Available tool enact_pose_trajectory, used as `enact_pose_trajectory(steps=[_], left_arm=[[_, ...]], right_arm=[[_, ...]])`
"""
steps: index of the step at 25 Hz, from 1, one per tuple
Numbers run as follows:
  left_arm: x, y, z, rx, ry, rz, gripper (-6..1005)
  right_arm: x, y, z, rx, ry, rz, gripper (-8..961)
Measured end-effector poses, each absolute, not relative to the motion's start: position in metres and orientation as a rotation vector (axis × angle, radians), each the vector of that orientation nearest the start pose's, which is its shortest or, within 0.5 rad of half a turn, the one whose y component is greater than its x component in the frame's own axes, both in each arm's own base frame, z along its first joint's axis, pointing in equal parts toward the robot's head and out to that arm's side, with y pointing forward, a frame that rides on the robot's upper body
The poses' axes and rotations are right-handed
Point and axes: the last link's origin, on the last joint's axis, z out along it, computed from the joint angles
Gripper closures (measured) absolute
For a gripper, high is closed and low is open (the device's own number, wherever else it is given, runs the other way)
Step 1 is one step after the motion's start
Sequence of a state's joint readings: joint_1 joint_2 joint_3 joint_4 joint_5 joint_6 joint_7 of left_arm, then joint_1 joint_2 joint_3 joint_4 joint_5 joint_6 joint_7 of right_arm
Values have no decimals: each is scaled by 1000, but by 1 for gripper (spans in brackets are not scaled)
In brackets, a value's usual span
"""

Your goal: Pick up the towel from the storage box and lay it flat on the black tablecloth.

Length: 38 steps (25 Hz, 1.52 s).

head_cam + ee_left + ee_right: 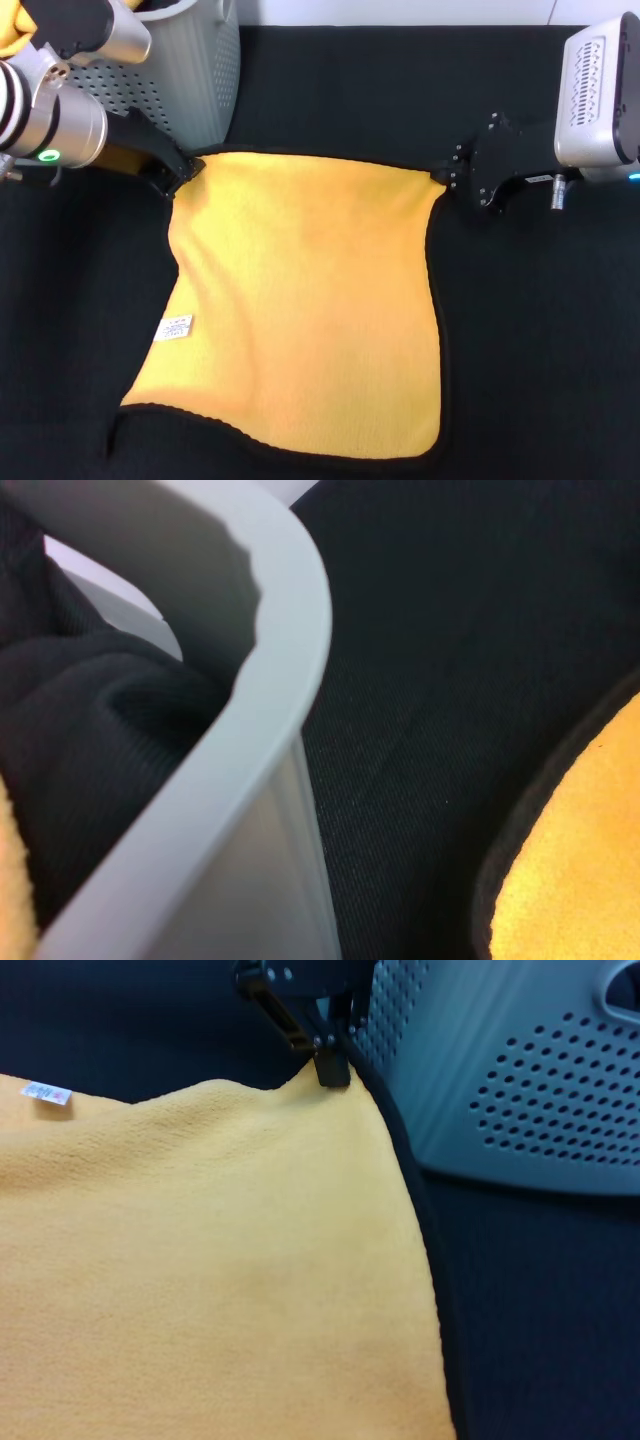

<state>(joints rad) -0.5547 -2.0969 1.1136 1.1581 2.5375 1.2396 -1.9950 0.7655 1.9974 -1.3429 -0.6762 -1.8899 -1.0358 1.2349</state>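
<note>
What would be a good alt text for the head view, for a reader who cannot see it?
A yellow-orange towel lies spread on the black tablecloth, its two far corners pinched by the left tool and the right tool. The grey storage box stands beyond the towel's left corner. A small white tag shows near the towel's left edge.

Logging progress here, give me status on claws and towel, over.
Left claw and right claw each pinching a far towel corner. Towel spread on the black tablecloth, near edge rumpled. Storage box behind.
</note>
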Motion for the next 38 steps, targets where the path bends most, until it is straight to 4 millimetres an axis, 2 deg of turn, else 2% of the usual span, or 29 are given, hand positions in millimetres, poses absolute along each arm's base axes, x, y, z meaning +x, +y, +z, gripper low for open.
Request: enact_pose_trajectory(steps=[8,15,16,20,24,27,30,34,36,38], left_arm=[[-239,387,21,-2547,-562,272,982],[-238,387,21,-2556,-569,248,887],[-237,387,22,-2552,-571,243,841],[-239,385,28,-2535,-574,231,659],[-234,379,36,-2530,-563,155,552],[-218,364,42,-2589,-533,2,472],[-199,339,46,-2696,-448,-243,405],[-182,300,49,-2798,-300,-698,351],[-186,280,48,-2816,-192,-920,347],[-199,263,42,-2824,-63,-1077,344]], right_arm=[[190,417,-40,-2750,-208,41,917],[197,423,-38,-2644,-120,50,916],[198,423,-37,-2635,-103,59,916],[202,420,-32,-2611,-50,107,775],[207,415,-20,-2578,14,181,610],[215,398,-4,-2570,124,335,468],[225,366,11,-2606,227,594,277],[237,315,17,-2736,313,820,282],[242,295,16,-2793,348,894,285],[244,279,14,-2829,369,972,287]])
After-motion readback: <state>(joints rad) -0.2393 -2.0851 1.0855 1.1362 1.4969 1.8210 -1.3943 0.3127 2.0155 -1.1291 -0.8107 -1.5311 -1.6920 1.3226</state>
